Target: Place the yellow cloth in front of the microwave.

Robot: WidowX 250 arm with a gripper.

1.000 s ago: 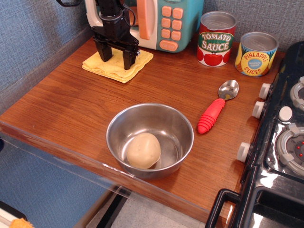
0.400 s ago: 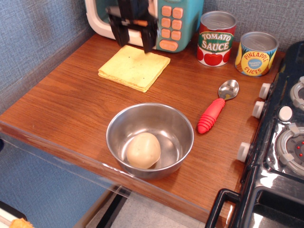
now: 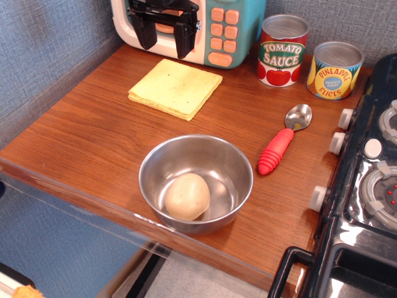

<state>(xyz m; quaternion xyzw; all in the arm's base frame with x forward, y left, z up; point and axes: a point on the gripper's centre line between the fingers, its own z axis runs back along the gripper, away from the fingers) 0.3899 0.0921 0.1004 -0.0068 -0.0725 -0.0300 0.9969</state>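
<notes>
The yellow cloth [image 3: 175, 87] lies flat on the wooden counter, just in front of the microwave [image 3: 224, 31], which stands at the back with its teal body, cream door frame and peach-orange buttons. My gripper [image 3: 165, 42] hangs above the cloth's far edge, in front of the microwave door. Its two black fingers [image 3: 185, 40] are spread apart and hold nothing. The cloth is free of the gripper.
A steel bowl [image 3: 196, 182] with a potato [image 3: 187, 196] sits near the front edge. A red-handled spoon [image 3: 283, 144] lies to its right. Tomato sauce [image 3: 283, 50] and pineapple [image 3: 334, 69] cans stand at the back right. A toy stove [image 3: 366, 186] borders the right side.
The cloth moved right from under the gripper to its present spot and was let go. The gripper rose and shifted back toward the microwave door, open.
</notes>
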